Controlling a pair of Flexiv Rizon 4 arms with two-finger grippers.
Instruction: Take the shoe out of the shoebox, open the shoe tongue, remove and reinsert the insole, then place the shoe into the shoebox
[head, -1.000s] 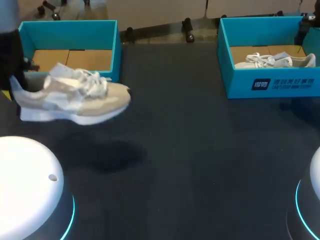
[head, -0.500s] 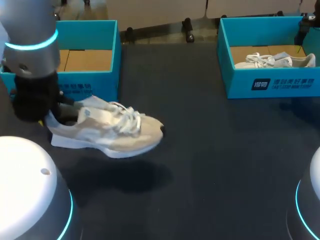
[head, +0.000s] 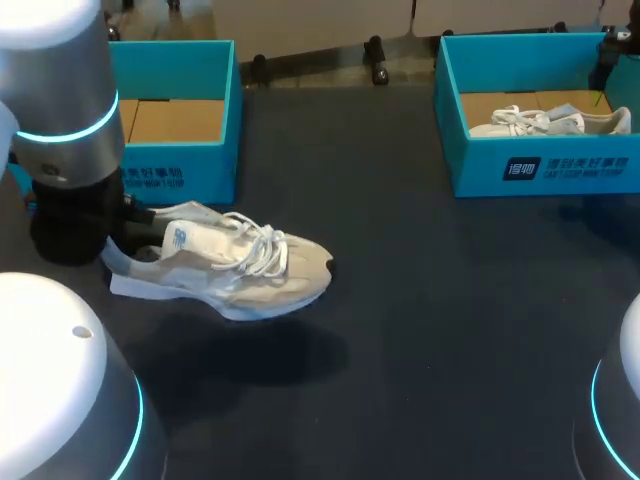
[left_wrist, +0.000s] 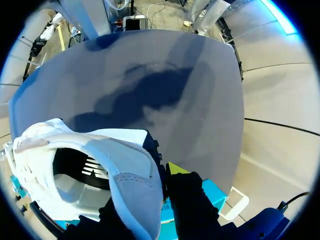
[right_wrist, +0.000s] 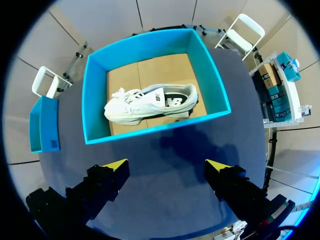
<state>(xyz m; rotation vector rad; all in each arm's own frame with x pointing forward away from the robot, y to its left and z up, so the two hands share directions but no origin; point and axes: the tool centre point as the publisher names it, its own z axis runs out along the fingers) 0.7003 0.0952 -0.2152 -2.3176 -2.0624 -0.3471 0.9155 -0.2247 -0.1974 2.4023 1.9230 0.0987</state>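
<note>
— Head view?
— The shoe (head: 225, 265) hangs over the table (head: 420, 300) near its left edge, clear of the left shoebox (head: 215, 160); removal looks nearly done.
— Left wrist?
— The left gripper (left_wrist: 157, 175) clamps its heel; setting it down likely comes next.
— Right wrist?
— The right gripper (right_wrist: 167, 170) gapes, empty, above the right shoebox (right_wrist: 95, 100).

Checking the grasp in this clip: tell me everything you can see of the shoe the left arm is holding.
The shoe is a low sneaker: beige suede-like upper, pale grey heel, loose white laces, thick whitish sole, blue tongue logo. It hangs nearly level, toe pointing to the robot's right, seemingly clear of the dark table, its shadow below. The left gripper pinches its heel collar; nothing else touches it. It is outside the left shoebox.
</note>
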